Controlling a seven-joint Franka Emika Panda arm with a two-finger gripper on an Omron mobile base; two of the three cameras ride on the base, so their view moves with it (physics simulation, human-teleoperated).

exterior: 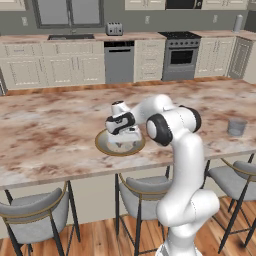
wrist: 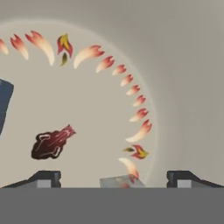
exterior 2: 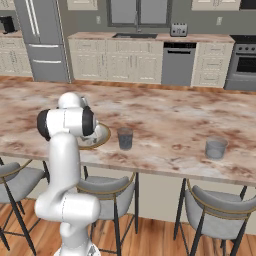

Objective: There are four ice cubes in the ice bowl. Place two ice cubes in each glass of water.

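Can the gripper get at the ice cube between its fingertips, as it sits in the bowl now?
Probably yes. The gripper is low inside the ice bowl, jaws wide apart, and an ice cube lies between the fingertips with nothing in the way.

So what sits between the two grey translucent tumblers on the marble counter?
Nothing: in the right base view, bare counter runs between the nearer tumbler and the farther one.

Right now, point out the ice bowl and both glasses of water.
ice bowl [exterior: 104, 147]: left base view, golden rim at front left.
nearer glass [exterior 2: 125, 138]: right base view, middle of its wall.
farther glass [exterior 2: 216, 148]: right base view, middle of its wall.
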